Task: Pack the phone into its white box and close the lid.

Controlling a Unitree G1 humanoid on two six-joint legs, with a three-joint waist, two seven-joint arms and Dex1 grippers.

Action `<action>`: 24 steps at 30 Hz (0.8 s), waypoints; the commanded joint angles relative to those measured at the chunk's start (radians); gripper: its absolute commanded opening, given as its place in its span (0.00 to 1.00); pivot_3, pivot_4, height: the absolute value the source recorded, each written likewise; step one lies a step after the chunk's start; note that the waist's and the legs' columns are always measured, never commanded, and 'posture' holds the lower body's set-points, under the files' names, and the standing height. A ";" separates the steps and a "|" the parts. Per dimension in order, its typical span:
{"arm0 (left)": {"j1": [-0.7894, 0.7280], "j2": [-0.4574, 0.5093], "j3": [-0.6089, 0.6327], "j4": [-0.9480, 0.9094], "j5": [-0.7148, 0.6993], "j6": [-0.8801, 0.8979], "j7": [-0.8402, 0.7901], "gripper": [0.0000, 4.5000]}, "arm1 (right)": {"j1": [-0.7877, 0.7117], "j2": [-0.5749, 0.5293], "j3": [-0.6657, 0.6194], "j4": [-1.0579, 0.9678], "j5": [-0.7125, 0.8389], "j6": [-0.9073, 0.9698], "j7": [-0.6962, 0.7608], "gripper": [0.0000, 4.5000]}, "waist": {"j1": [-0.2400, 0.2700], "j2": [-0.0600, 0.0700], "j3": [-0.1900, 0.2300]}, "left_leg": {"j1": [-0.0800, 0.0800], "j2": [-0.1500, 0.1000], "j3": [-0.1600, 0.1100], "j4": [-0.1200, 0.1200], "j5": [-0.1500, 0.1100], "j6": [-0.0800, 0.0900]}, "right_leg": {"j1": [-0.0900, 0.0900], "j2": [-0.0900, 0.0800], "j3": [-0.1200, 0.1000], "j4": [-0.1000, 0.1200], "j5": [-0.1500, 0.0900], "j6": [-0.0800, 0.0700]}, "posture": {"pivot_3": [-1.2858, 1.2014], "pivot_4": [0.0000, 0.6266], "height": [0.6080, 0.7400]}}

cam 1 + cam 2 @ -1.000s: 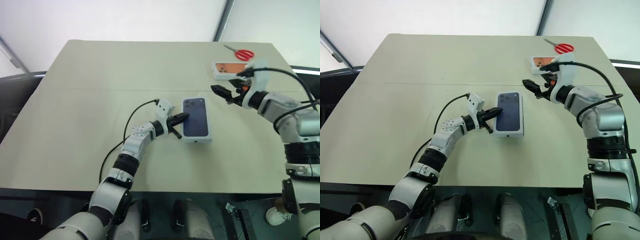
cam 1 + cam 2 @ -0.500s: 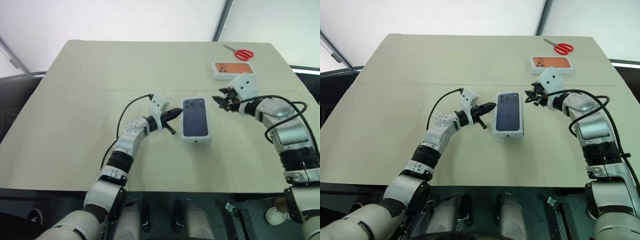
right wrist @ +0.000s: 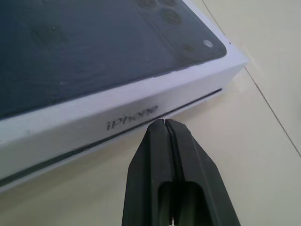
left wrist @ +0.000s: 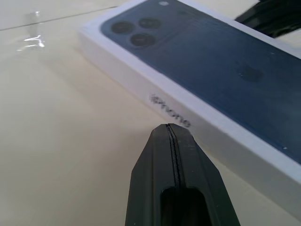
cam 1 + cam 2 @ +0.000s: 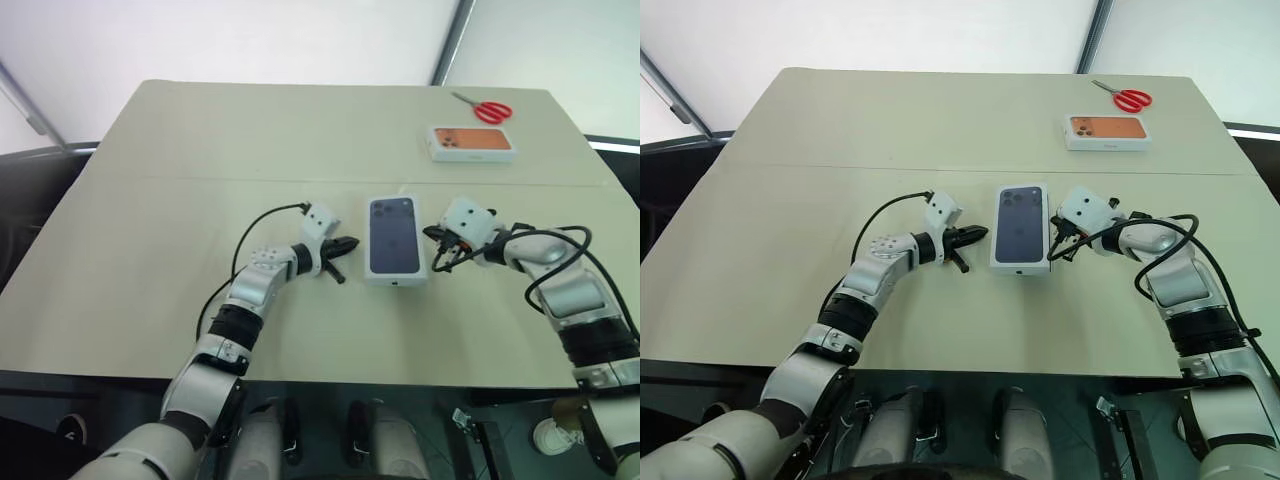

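Observation:
The white box (image 5: 396, 281) lies closed in the middle of the table, its lid (image 3: 117, 110) seated with a thin seam low along the side wall. The top face (image 5: 1021, 224) is dark navy with camera lenses inside a white rim; I cannot tell whether that is a print or the phone. My left gripper (image 5: 351, 243) is shut and empty, its tip (image 4: 168, 126) a short way off the box's left long side. My right gripper (image 5: 1053, 241) is shut and empty, its tip (image 3: 164, 121) right by the lettered right wall near the seam; contact is unclear.
A white box printed with an orange phone (image 5: 471, 142) lies at the far right of the table. Red-handled scissors (image 5: 483, 107) lie beyond it. Black cables loop off both wrists onto the beige table (image 5: 150, 230).
My right gripper closed, rolled and dropped from above the table down to the box's right wall. My left gripper drew back off the box's top edge to just left of it.

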 commanded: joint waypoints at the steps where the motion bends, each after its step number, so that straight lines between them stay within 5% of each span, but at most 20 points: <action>1: -0.014 -0.032 -0.031 0.052 0.013 -0.013 -0.024 0.00 | 0.004 -0.024 -0.045 -0.113 0.031 0.049 0.039 0.00 | 0.003 0.000 0.000 | 0.000 0.000 0.000 0.000 0.000 0.000 | 0.000 0.000 0.000 0.000 0.000 0.000 | 0.52 0.24 0.98; 24: -0.051 -0.095 0.037 -0.053 -0.047 0.038 -0.022 0.00 | 0.060 -0.022 -0.016 -0.151 -0.060 0.064 0.093 0.00 | 0.015 0.000 0.000 | 0.002 0.000 -0.001 0.000 0.000 0.000 | 0.002 -0.001 0.000 0.000 0.000 0.000 | 0.52 0.24 0.98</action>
